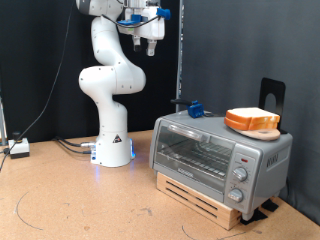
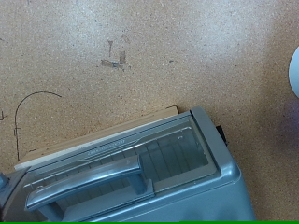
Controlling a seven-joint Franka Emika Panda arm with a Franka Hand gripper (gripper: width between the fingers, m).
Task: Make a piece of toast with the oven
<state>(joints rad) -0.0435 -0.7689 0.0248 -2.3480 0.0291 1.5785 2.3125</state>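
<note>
The silver-grey toaster oven (image 1: 215,155) stands on a wooden board at the exterior view's right, with its glass door shut. The piece of toast (image 1: 252,119), pale on top with an orange-tan crust, lies on the oven's roof at its right end. It seems to rest on a second, like slice. My gripper (image 1: 149,42) hangs high near the exterior view's top, well above and left of the oven, with nothing in it. The wrist view looks down on the oven (image 2: 140,173) and its grey bar handle (image 2: 84,184). The fingers do not show there.
A small blue object (image 1: 195,109) sits on the oven's roof at its back left. A black stand (image 1: 272,95) rises behind the bread. The arm's white base (image 1: 112,145) stands left of the oven on the brown table. Cables and a small box (image 1: 20,148) lie at far left.
</note>
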